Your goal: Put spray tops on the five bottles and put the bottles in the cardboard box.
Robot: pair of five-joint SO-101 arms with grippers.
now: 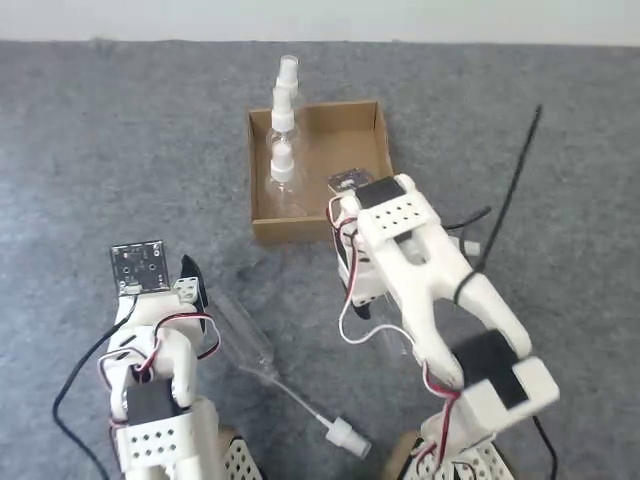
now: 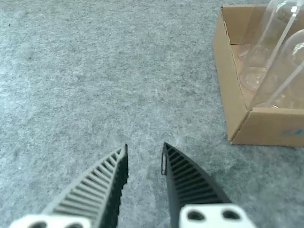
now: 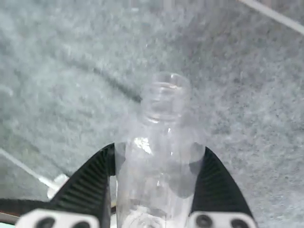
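1. Nearest, well to the near side of the cardboard box [image 1: 340,135], one loose spray top [image 1: 345,437] lies on the grey carpet [image 1: 100,150]. Its thin tube runs toward the neck of the lying bottle [image 1: 240,330], which is clear and on its side.
2. The left gripper [image 2: 144,147] hangs over bare carpet off the box's near left corner, jaws apart with nothing between them.
3. The right gripper [image 3: 158,149] is just before the box's near wall, clamped on the held bottle [image 3: 161,118]. The right wrist view shows this bottle's threaded neck open, with no top on it; from above, the arm covers it.
4. Inside the box, along its left wall, three bottles [image 1: 284,185] stand in a row, each with a white spray top.
5. The high view shows those three tops, while the left wrist view shows clear bottle bodies behind the box's brown wall.
6. The count: five bottles — three boxed, one lying, one gripped — and five spray tops.
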